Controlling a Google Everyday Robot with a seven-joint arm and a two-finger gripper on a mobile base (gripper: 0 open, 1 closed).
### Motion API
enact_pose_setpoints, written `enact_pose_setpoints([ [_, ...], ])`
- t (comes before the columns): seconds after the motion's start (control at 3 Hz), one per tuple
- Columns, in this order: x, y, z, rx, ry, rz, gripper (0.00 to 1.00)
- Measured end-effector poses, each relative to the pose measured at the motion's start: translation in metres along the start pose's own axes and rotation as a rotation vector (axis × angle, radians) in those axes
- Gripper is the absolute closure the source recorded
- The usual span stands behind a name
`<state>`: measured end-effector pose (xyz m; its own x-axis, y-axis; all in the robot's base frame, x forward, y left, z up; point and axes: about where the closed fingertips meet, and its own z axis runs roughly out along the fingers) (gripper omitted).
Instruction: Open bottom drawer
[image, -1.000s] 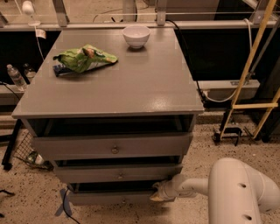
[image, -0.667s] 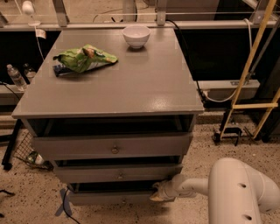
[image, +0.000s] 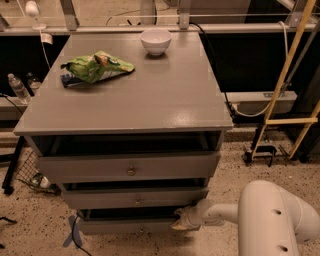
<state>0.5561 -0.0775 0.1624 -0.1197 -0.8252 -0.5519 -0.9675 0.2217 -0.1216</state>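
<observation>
The grey cabinet (image: 150, 95) fills the middle of the view, its flat top ending in a straight front edge that overhangs 3 drawers. Speckled floor (image: 30, 225) lies open at the cabinet's 6 and 7 o'clock, in front of the drawer fronts. At its 3 o'clock a yellow frame (image: 285, 75) leans, with cables beside it.

The robot's white arm (image: 272, 220) comes in from 5 o'clock. Its bulky rounded housing sits low at the right, and a slimmer link reaches level towards 9 o'clock, ending at the cabinet's lower right corner.

The top drawer (image: 90, 167) has the tallest front, and the middle drawer (image: 100, 198) sits under it; each has a small knob at its centre. A dark strip shows above each front.

The bottom drawer (image: 120, 226) is the lowest and narrowest front, just above the floor, also with a dark strip along its upper edge.

The gripper (image: 181, 223) is at the right end of that front, against its 3 o'clock edge. Whether it is clenched or released cannot be told.

On the top, a green chip bag (image: 95, 66) lies towards 10 o'clock and a white bowl (image: 155, 41) stands at 12 o'clock near the back edge, the 2 well apart. A water bottle (image: 18, 89) stands beyond the cabinet's left edge at 9 o'clock.
</observation>
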Motion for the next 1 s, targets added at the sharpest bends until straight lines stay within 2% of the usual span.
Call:
enact_pose_setpoints([
  [1.0, 0.0001, 0.0001, -0.0001, 0.000, 0.000, 0.000, 1.00],
])
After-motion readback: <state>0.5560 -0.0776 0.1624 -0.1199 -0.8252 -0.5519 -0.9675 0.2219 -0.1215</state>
